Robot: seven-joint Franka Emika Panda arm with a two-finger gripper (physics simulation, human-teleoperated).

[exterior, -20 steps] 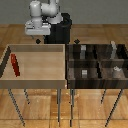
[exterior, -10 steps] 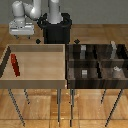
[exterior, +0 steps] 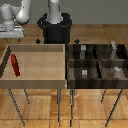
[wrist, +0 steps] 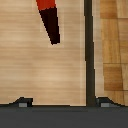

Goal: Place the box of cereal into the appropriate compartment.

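While the red cereal box [exterior: 15,65] stands in the tan wooden bin [exterior: 35,81], the end effector [exterior: 11,34] hangs above it, holding nothing. Its fingers are apart. Seen from the wrist, the box's long side slants.

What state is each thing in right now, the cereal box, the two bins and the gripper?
Cereal box: standing upright in the tan bin, not held.
Tan bin: holds only the cereal box.
Dark divided bin: grey blocks in its sections, no cereal box.
Gripper: above the tan bin's far edge, holding nothing.
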